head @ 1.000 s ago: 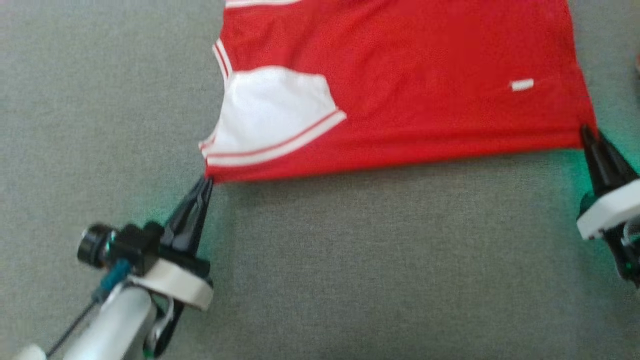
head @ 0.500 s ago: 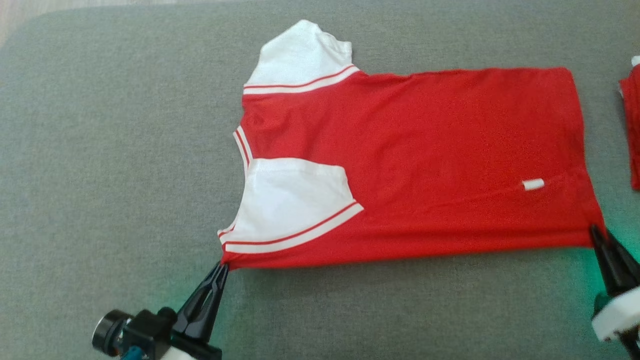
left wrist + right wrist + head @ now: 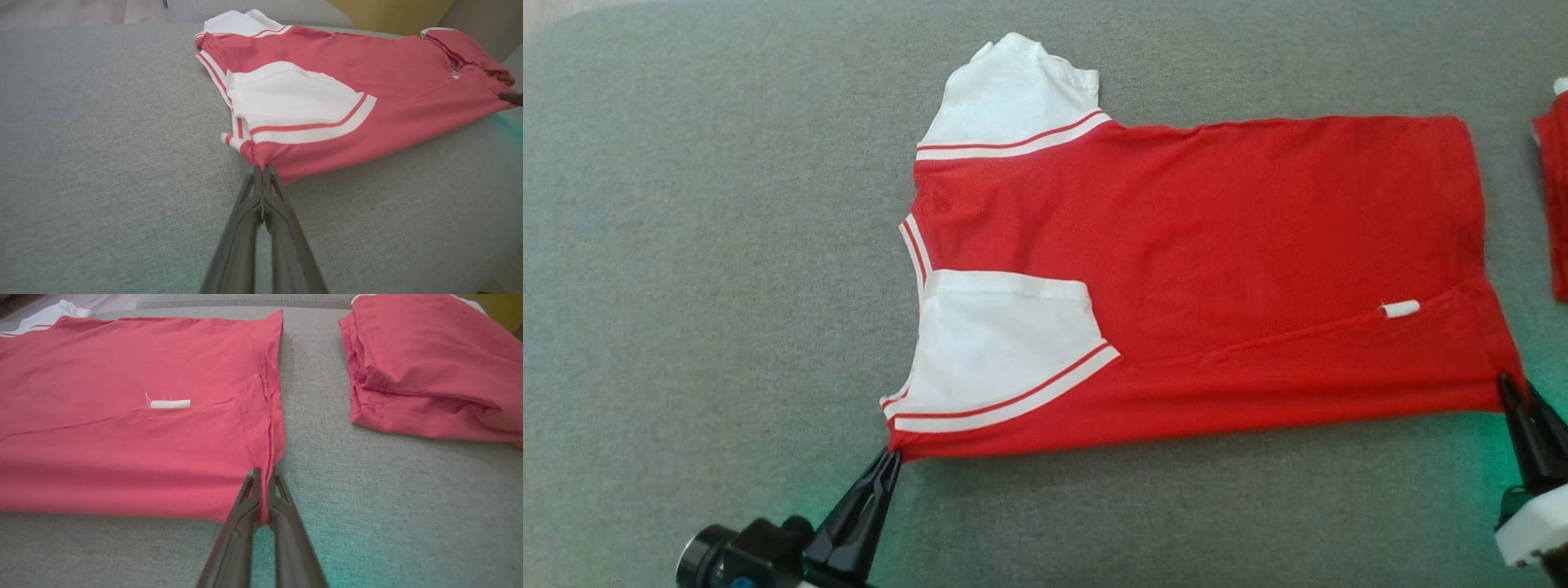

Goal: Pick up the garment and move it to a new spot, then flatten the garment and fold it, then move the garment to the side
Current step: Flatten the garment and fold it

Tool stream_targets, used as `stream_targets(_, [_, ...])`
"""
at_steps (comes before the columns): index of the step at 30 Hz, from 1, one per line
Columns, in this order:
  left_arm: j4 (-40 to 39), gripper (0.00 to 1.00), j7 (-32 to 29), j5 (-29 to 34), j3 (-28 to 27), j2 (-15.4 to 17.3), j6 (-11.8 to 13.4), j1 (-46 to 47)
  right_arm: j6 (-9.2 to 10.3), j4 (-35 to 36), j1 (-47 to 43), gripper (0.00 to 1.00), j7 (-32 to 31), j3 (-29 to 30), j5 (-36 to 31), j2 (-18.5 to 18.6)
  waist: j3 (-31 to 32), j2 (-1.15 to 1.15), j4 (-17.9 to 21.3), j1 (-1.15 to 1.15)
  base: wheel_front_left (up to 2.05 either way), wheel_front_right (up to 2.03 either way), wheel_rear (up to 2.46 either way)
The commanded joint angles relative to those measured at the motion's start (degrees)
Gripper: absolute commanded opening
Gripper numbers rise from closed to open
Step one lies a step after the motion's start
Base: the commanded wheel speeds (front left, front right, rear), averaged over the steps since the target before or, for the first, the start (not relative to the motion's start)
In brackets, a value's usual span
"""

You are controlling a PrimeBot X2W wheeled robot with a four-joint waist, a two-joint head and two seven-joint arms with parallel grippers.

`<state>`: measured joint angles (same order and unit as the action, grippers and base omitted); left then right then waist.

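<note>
A red garment (image 3: 1217,253) with white sleeves and striped trim lies spread on the grey cushion, its near long edge folded over toward the middle. My left gripper (image 3: 892,454) is shut on the near left corner by the white sleeve (image 3: 996,351); the left wrist view has that gripper (image 3: 262,171) pinching bunched red cloth (image 3: 367,77). At the near right corner my right gripper (image 3: 1507,384) is shut on the hem, and in the right wrist view this gripper (image 3: 263,477) clamps the garment (image 3: 122,437) at its folded edge. A small white tag (image 3: 1399,309) shows near that corner.
A second red garment (image 3: 433,367), folded into a stack, sits just right of the spread one, with its edge (image 3: 1553,204) showing at the head view's right border. Bare grey cushion (image 3: 703,286) stretches to the left and in front. The cushion's far edge and wood floor (image 3: 81,10) lie beyond.
The head camera has tilted, so the whole garment now sits lower in view with its far sleeve showing. Both grippers keep their hold on the near corners; the folded edge lies slightly nearer the front.
</note>
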<state>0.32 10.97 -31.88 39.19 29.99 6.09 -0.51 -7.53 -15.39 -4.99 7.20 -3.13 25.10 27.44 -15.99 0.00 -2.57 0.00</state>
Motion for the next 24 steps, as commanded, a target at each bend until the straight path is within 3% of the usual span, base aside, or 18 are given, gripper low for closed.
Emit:
stream_targets(1, [-2.0, 0.0, -0.4, -0.6, -1.5, 1.9, 0.1, 0.1, 0.04, 1.5, -1.1, 0.0, -0.3, 0.5, -0.3, 1.9, -0.3, 0.0, -0.1, 0.0, 0.0, 0.0, 0.0])
stream_targets(3, [-2.4, 0.0, -1.0, -0.8, -1.2, 2.1, 0.1, 0.0, 0.04, 2.0, -1.3, 0.0, -0.9, 0.9, -0.4, 1.7, -0.5, 0.0, -0.2, 0.0, 0.0, 0.0, 0.0])
stream_targets(4, [-2.5, 0.0, -1.2, -0.9, -1.1, 2.1, 0.1, -0.1, 0.04, 2.2, -1.5, 0.08, -1.2, 1.1, -0.5, 1.6, -0.6, 0.0, -0.2, 0.0, 0.0, 0.0, 0.0])
stream_targets(5, [-2.5, 0.0, -1.2, -0.9, -1.1, 2.1, 0.1, -0.1, 0.04, 2.2, -1.5, 0.08, -1.2, 1.1, -0.5, 1.6, -0.6, 0.0, -0.2, 0.0, 0.0, 0.0, 0.0])
stream_targets(6, [-2.6, 0.0, -1.2, -0.9, -1.1, 2.0, 0.2, -0.1, 0.04, 2.3, -1.6, 0.32, -1.5, 1.2, -0.4, 1.5, -0.8, 0.0, -0.2, 0.0, 0.0, 0.0, 0.0])
stream_targets(7, [-2.6, 0.13, -1.2, -1.0, -1.1, 1.8, 0.4, -0.2, 0.04, 2.5, -1.7, 0.75, -1.8, 1.4, -0.4, 1.4, -0.9, 0.0, -0.3, 0.0, 0.0, 0.0, 0.0])
stream_targets(8, [-2.6, 0.89, -1.2, -1.0, -1.1, 1.7, 0.5, -0.1, 0.04, 2.6, -1.7, 1.0, -1.9, 1.7, -0.4, 1.3, -1.1, 0.0, -0.3, 0.0, 0.0, 0.0, 0.0])
stream_targets(9, [-2.6, 1.0, -0.9, -1.0, -1.2, 1.5, 0.7, 0.0, 0.04, 2.8, -1.5, 1.0, -1.8, 2.2, -0.7, 1.1, -1.2, 0.0, -0.2, 0.0, 0.0, 0.0, 0.0])
stream_targets(12, [-2.8, 1.0, -0.6, -0.5, -1.7, 1.8, 0.5, 1.6, 0.04, 4.2, -1.0, 1.0, -1.5, 3.2, -1.5, 0.6, -1.9, 0.0, 0.1, 0.0, 0.0, 0.0, 0.0])
stream_targets(17, [-7.1, 1.0, -3.2, 1.2, -4.4, 5.2, -0.7, 9.7, 0.04, 7.6, 0.9, 1.0, -1.3, 4.5, -2.8, 0.2, -4.1, 0.0, 0.8, 0.0, 0.0, 0.0, 0.0])
stream_targets(20, [-10.1, 1.0, -7.3, 1.9, -6.3, 7.5, -2.9, 18.3, 0.04, 10.0, 2.6, 1.0, -2.0, 4.3, -4.0, -0.6, -6.2, 0.0, 1.7, 0.0, 0.0, 0.0, 0.0])
stream_targets(24, [-8.8, 1.0, -14.9, 0.4, -7.4, 8.9, -8.7, 32.1, 0.04, 12.8, 5.4, 1.0, -2.8, 3.5, -5.4, -1.8, -9.8, 0.0, 3.5, 0.0, 0.0, 0.0, 0.0])
